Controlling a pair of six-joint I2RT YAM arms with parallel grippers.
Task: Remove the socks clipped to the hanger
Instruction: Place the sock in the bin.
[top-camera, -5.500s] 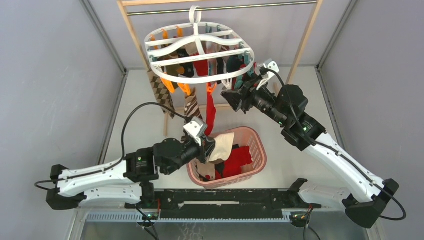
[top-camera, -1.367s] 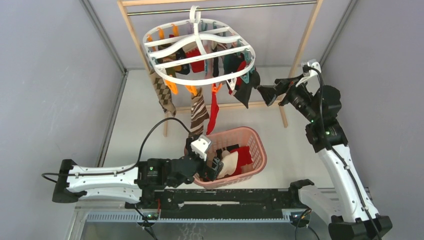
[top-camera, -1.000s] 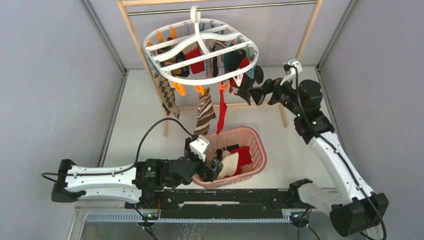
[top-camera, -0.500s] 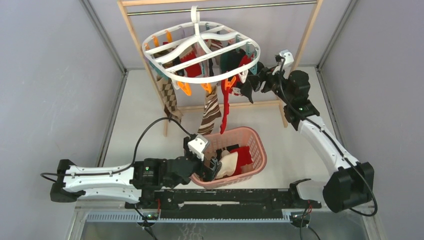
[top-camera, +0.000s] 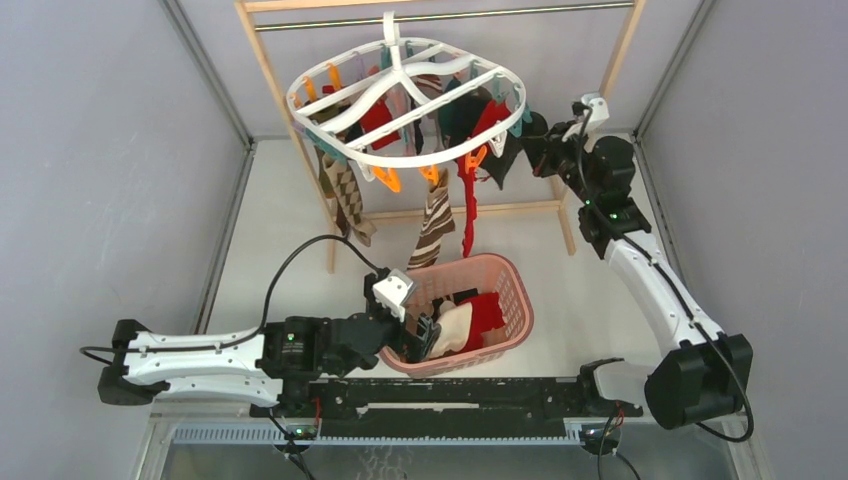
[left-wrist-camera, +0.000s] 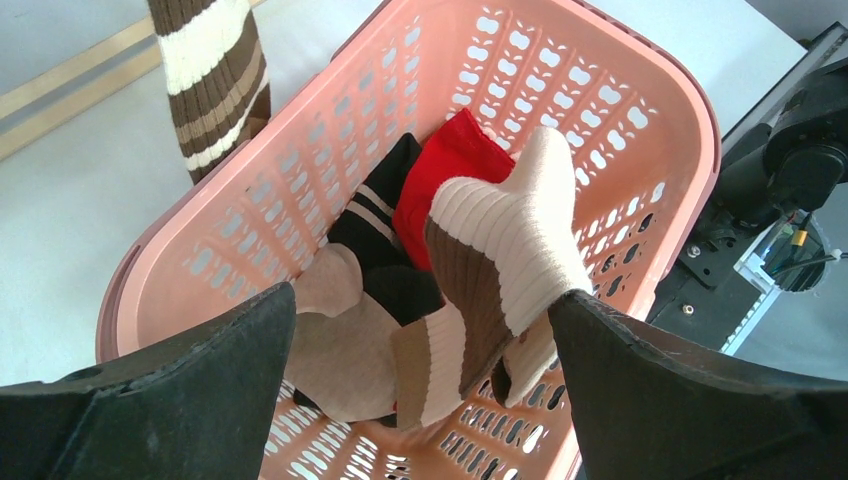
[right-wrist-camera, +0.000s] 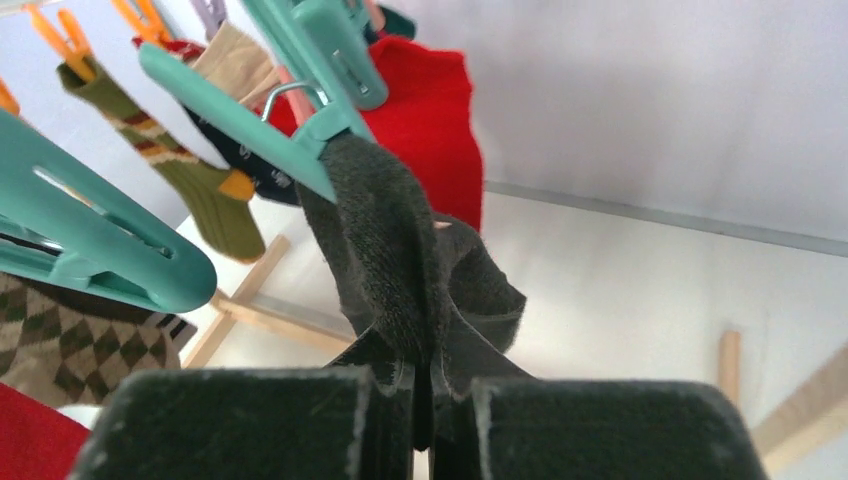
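Note:
The white hanger (top-camera: 395, 50) hangs from the rail with several socks clipped under it: an argyle one (top-camera: 347, 195), a brown striped one (top-camera: 435, 225) and a long red one (top-camera: 467, 205). At the hanger's right edge my right gripper (top-camera: 530, 150) is shut on a dark sock (right-wrist-camera: 400, 250) that a teal clip (right-wrist-camera: 250, 110) still holds by its top. The sock's fabric bunches between the pads (right-wrist-camera: 425, 385). My left gripper (top-camera: 425, 335) is open and low over the pink basket, holding nothing (left-wrist-camera: 422, 300).
The pink lattice basket (top-camera: 515, 300) holds red, black, beige and cream-brown socks (left-wrist-camera: 500, 250). The wooden rail frame (top-camera: 605, 85) stands behind, with a floor bar (top-camera: 500, 210). Grey walls close both sides. More clipped socks, red (right-wrist-camera: 430, 110) and olive striped (right-wrist-camera: 190, 180), hang near the right gripper.
The right gripper has reached in to the hanger's right edge and shut on the dark sock. The hanger has turned a little on its hook. The left arm has moved down and its gripper has opened.

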